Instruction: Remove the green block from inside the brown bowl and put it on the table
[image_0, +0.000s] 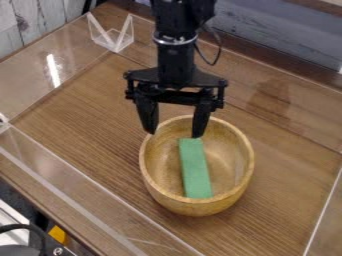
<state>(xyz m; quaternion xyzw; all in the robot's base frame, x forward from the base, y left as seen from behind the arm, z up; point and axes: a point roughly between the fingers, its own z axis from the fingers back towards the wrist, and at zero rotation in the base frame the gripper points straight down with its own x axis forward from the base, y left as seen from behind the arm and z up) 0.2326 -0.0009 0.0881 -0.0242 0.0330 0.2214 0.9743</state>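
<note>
Hovering with jaws spread wide and empty, the hand (174, 123) hangs above the brown bowl (235, 186), where the green block (195, 166) lies flat: seemingly light, rigid, best pinched across its narrow width.

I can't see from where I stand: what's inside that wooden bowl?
A green block lies flat in the brown bowl. The open gripper hangs over the far rim, hiding a bit of the inside there.
</note>
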